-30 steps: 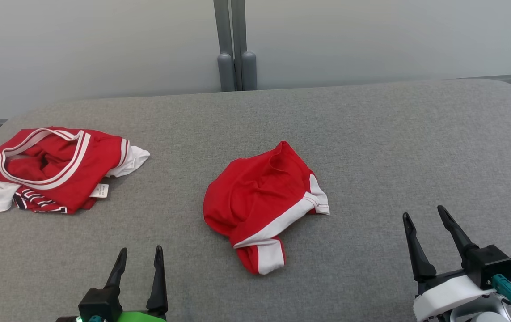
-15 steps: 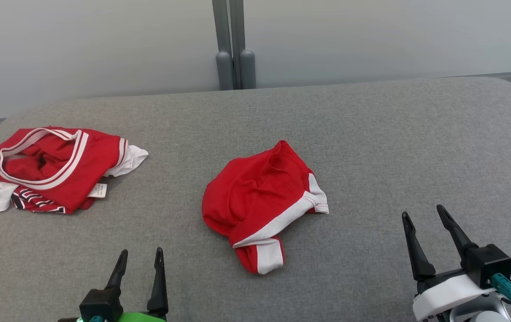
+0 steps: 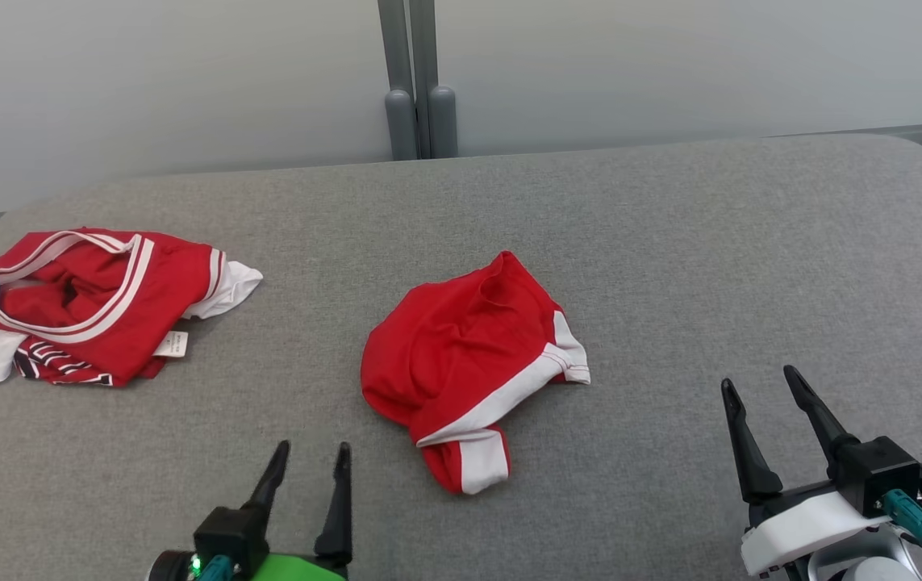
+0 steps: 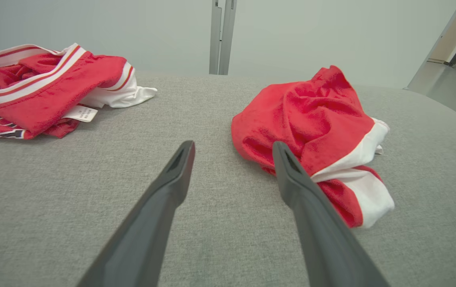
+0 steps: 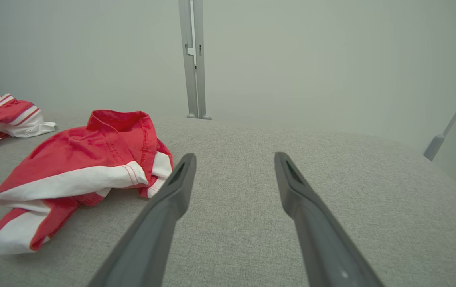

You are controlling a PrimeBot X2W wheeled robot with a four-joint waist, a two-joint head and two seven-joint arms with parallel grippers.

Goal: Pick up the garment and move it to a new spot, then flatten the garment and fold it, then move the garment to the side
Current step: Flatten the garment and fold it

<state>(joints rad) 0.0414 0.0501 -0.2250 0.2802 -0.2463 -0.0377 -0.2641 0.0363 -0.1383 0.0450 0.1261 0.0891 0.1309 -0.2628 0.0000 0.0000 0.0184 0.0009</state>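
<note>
A crumpled red garment (image 3: pixel 469 363) with white bands lies in the middle of the grey padded table (image 3: pixel 670 242). In the left wrist view the garment (image 4: pixel 311 119) sits just ahead and to the right of my fingers. It appears at the left in the right wrist view (image 5: pixel 84 159). My left gripper (image 3: pixel 313 446) is open near the front edge, a short way left of the garment's lower end, and holds nothing (image 4: pixel 232 144). My right gripper (image 3: pixel 758 377) stands open at the lower right, well clear of the cloth (image 5: pixel 234 155).
A second red garment (image 3: pixel 89 303) with white trim and a label lies bunched at the table's far left (image 4: pixel 40 87). A grey post (image 3: pixel 415 81) stands against the pale wall behind the table. The table's right side is bare grey fabric.
My left gripper has shifted to the right, closer to the middle garment. The right gripper and both garments hold still; the camera drifted slightly.
</note>
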